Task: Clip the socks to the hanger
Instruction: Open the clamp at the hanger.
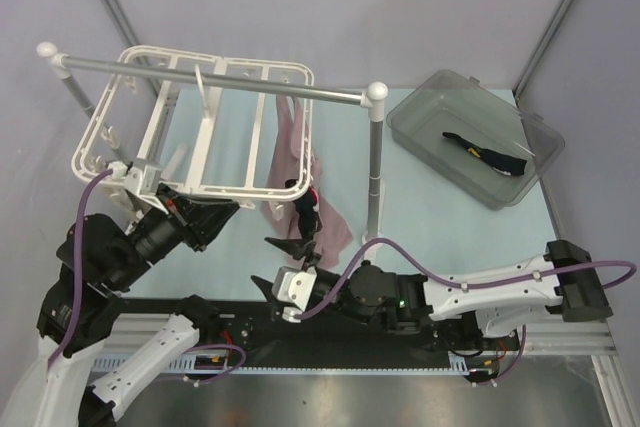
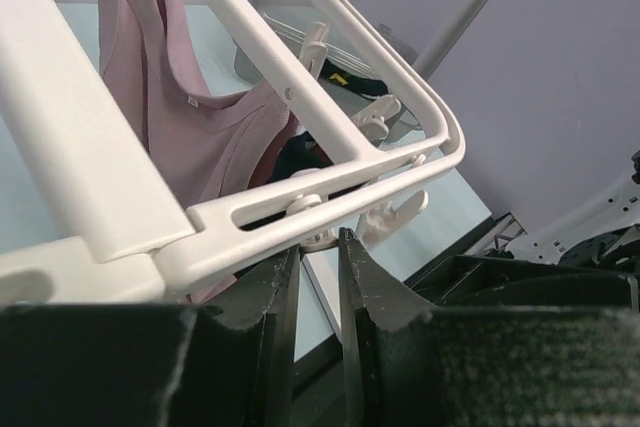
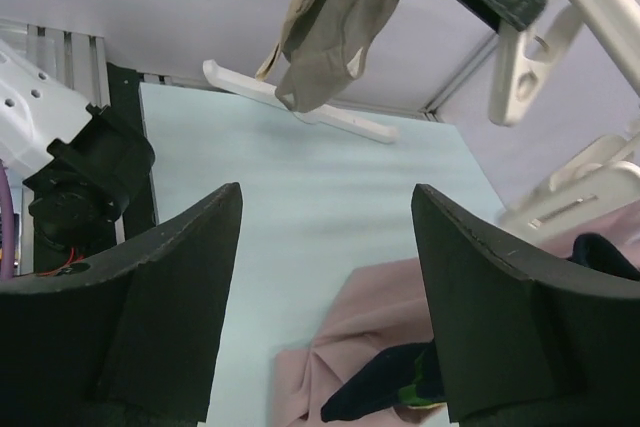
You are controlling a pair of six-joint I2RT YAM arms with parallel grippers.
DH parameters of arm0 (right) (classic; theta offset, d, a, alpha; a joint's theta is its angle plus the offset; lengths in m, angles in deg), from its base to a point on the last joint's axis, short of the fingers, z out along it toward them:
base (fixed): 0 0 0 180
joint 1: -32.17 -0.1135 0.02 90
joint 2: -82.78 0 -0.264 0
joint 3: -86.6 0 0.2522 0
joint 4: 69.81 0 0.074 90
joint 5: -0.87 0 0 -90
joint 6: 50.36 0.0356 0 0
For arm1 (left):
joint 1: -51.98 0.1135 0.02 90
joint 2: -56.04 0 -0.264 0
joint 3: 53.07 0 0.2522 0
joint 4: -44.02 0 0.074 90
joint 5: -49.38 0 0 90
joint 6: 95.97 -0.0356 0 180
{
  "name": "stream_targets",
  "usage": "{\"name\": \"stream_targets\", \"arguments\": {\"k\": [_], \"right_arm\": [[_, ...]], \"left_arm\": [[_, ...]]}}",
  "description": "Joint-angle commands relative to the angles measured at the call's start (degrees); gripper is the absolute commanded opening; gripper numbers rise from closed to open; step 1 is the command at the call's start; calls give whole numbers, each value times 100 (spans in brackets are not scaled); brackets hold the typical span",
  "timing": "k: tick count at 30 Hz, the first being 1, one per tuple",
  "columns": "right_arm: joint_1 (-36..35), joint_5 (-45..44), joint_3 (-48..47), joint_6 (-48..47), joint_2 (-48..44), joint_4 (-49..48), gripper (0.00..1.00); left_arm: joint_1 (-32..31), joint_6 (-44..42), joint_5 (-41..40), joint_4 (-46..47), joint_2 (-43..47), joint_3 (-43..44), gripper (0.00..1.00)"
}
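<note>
The white hanger (image 1: pixel 195 127) hangs tilted from the silver rail. My left gripper (image 1: pixel 222 209) is under its near edge. In the left wrist view its jaws (image 2: pixel 318 245) are almost closed, pinching a white clip piece under the hanger's rail (image 2: pixel 330 197). One dark sock (image 1: pixel 306 215) hangs at the hanger's near right corner beside the pink cloth (image 1: pixel 290 142). It also shows in the right wrist view (image 3: pixel 400 397). The other sock (image 1: pixel 485 154) lies in the grey bin (image 1: pixel 420 127). My right gripper (image 1: pixel 297 247) is open and empty just below the hanging sock.
The silver rail stand (image 1: pixel 375 162) with white knobs crosses over the hanger. A beige cloth (image 3: pixel 335 7) hangs in the right wrist view. The pink cloth's lower end (image 3: pixel 350 347) lies on the pale blue table (image 1: pixel 440 227).
</note>
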Motion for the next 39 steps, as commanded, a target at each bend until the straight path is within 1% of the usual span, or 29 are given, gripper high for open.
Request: {"name": "stream_targets", "arguments": {"k": [1,5,9,11,20,24,30,35,39], "right_arm": [[40,413,-528,-398,366,-697,73],[303,194,-898,-592,754,-899,67],[532,-43,-1093,-522,930,-961,61],[576,-17,-1084,-478,930,-997,58],[567,-8,-1146,-417,983,-988,52],[523,-148,-1014,-425,931,-1032,52],[514,-263,-979,-539,930,-1163,54],[567,-185,-1145,-601,1106,-1269,54],[646,53,-1321,-496,1229,-1304,54]], "left_arm": [[-15,59,-113,-17,80,226,24],[-24,50,-51,-87,133,226,23],[-24,24,-60,-184,194,235,23],[-15,-3,-69,-228,221,253,23],[-15,-91,-77,-412,247,376,23],[-15,-144,-122,-536,212,534,23],[-24,-161,-86,-571,195,516,22],[-15,-152,-86,-641,203,560,22],[-24,-135,-60,-677,221,586,22]]}}
